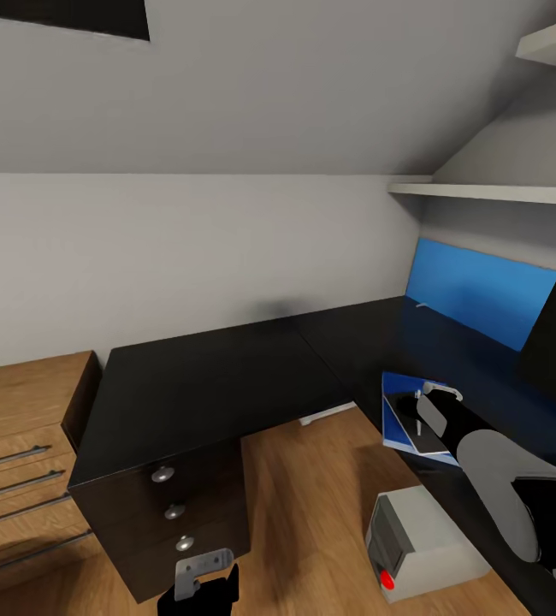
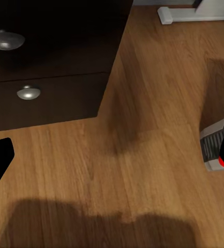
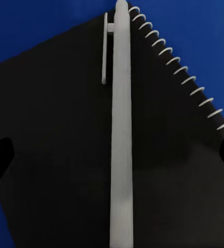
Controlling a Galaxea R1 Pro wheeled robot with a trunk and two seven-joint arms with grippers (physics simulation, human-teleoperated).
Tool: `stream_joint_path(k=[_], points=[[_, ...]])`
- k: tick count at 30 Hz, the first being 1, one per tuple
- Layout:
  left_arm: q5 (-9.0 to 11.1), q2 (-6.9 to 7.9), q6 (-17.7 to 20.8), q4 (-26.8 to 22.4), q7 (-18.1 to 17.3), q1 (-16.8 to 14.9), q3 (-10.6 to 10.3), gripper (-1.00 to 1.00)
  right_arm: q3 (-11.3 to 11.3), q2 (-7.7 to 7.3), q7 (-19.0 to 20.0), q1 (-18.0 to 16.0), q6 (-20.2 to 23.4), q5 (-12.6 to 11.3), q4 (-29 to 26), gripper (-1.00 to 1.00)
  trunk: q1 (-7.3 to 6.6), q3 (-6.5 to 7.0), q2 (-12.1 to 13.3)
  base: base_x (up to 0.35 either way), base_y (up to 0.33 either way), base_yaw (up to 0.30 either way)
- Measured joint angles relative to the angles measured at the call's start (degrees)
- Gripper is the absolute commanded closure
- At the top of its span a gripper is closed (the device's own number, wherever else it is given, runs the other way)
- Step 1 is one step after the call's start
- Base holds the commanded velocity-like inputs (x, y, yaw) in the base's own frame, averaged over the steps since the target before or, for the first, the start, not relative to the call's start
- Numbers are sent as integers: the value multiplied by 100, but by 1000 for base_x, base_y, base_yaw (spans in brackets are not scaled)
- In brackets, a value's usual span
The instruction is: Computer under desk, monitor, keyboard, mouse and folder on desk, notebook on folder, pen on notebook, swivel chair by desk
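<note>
Soft, even render light, fairly bright. A blurred shadow darkens the floor (image 2: pixel 143 170) beside the drawer unit (image 2: pixel 49 77); the desk (image 1: pixel 218 376) top shows faint sheen. The pictures look slightly soft, wrist views blurriest.

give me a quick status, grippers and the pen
Right gripper open, above the stack. Pen lying on the notebook, notebook on the folder. Left gripper low by the drawers.

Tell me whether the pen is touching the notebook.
Touching. In the right wrist view the pen lies flat along the dark spiral-bound notebook, with no gap or shadow between them.
</note>
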Motion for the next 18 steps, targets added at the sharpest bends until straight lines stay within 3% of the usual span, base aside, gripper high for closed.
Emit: stream_joint_path(k=[8, 18], points=[[0, 8, 0, 8, 0, 0, -4, -100, 0, 0, 1, 3, -4, -5, -41, -100, 0, 0, 0, 0, 0, 0], [-4, 16, -8, 9, 0, 0, -9, -100, 1, 9, 0, 1, 0, -9, -53, -100, -219, 179, 400, 0, 0, 0]])
